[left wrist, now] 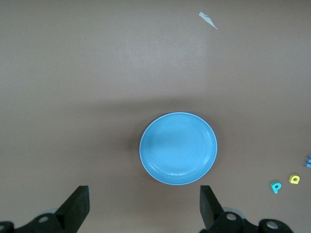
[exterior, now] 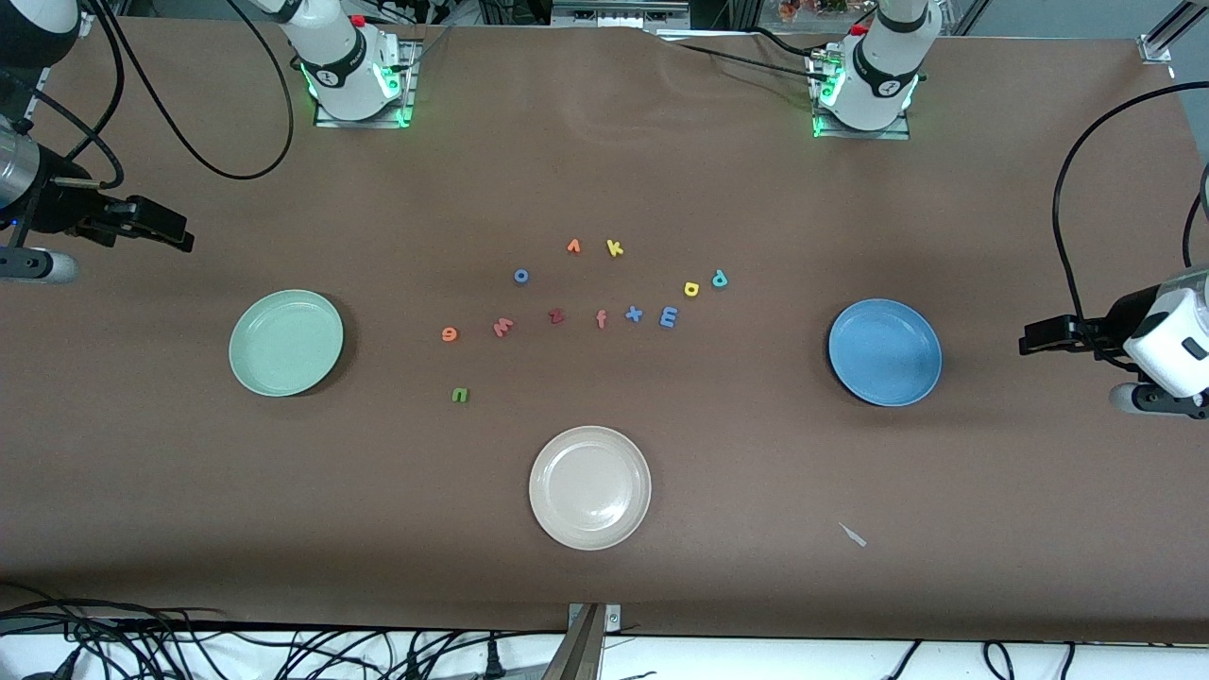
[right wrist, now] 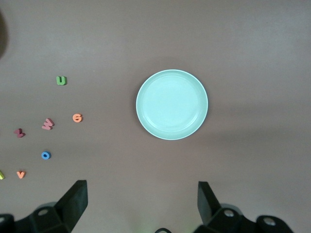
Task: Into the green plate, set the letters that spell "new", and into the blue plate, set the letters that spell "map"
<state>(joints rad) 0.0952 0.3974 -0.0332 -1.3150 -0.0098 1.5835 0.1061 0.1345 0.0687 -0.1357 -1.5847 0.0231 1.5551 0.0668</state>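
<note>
Nearby, cream plate point(exterior: 589, 487) and distractor letters point(exterior: 614, 247).

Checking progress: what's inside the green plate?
Nothing: the green plate shows only its bare bottom in the front and right wrist views. The tabletop it covers cannot be seen.
</note>
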